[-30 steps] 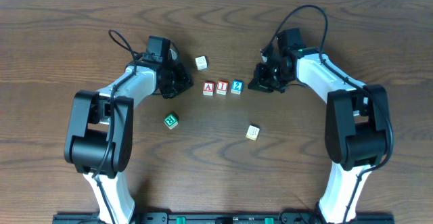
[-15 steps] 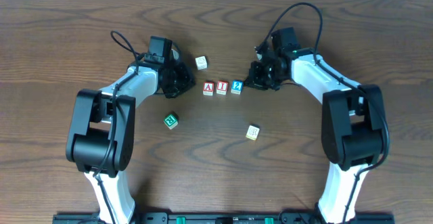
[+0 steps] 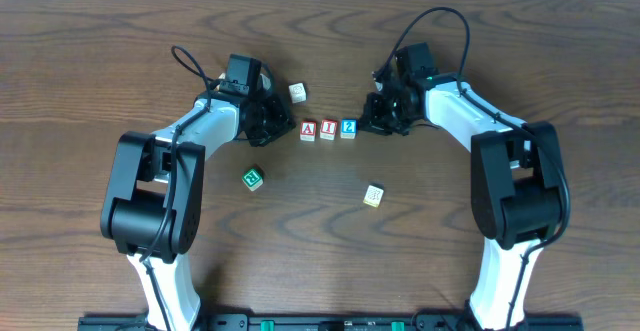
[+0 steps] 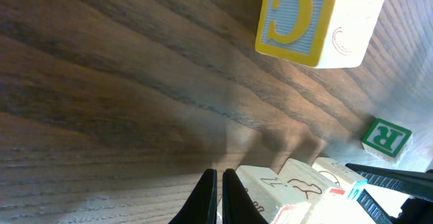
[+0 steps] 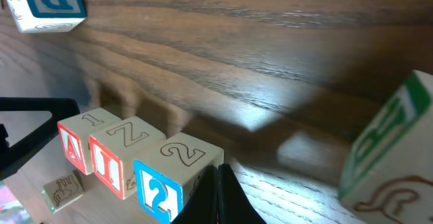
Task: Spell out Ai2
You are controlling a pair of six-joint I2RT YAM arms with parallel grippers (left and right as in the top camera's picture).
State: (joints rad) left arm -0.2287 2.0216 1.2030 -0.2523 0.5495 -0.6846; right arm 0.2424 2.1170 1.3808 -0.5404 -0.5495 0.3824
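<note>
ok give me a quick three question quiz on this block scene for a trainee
1. True or false: in the overhead view, the red-lettered wooden A block sits left of the red-lettered wooden I block.
2. Which is nearest the right gripper? a) A block b) I block c) blue-lettered wooden 2 block
3. Fill in: ___ loose wooden blocks lie outside the row.
Key: 1 true; 2 c; 3 five

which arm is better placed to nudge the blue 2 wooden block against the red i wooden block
Right: its shut jaws sit beside the blue-printed wooden 2 cube at the row's end; the left arm's jaws are beyond the red-printed wooden A cube, opposite.
</note>
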